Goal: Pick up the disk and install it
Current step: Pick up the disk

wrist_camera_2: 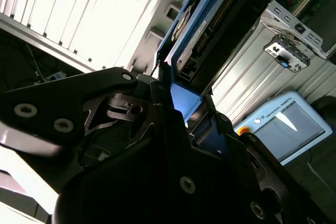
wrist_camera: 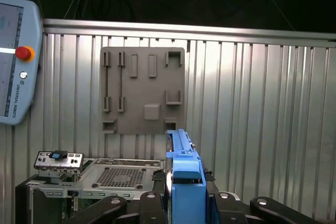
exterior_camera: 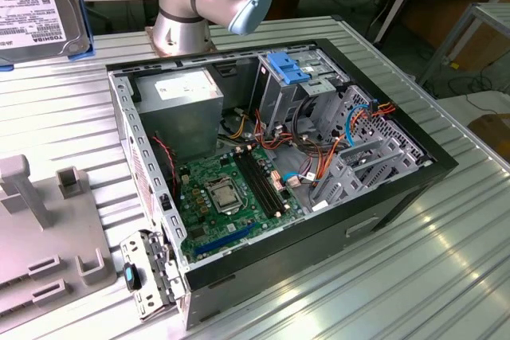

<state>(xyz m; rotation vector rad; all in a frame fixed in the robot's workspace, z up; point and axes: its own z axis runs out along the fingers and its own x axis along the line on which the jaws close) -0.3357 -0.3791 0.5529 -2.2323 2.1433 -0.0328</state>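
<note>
We start with the ribbed metal bench (exterior_camera: 446,260), which carries the open computer case (exterior_camera: 319,248), lying on its side with the motherboard (exterior_camera: 231,197) exposed. At the exterior view's left, near the edge of the bench, lies a grey holder plate (exterior_camera: 48,252). None of its slots has a drive in it.

Inside the case, toward the far side, stands the drive cage (exterior_camera: 279,105), topped by its fixed blue bracket (exterior_camera: 288,65). We see no blue-framed drive seated in the cage.

The disk (exterior_camera: 32,5) shows at the far left corner of the exterior view, close to the camera with its label toward us, and we judge it lifted clear of the bench. In the first wrist view its blue carrier (wrist_camera: 184,174) stands on edge above the case and the plate. The claw (wrist_camera: 185,203) is clamped on it, one dark finger (wrist_camera: 152,205) pressed against each side of the carrier.

By our reading, the pick-up is done. The install is not: the disk is well apart from the cage and remains to be brought to it and seated.
</note>
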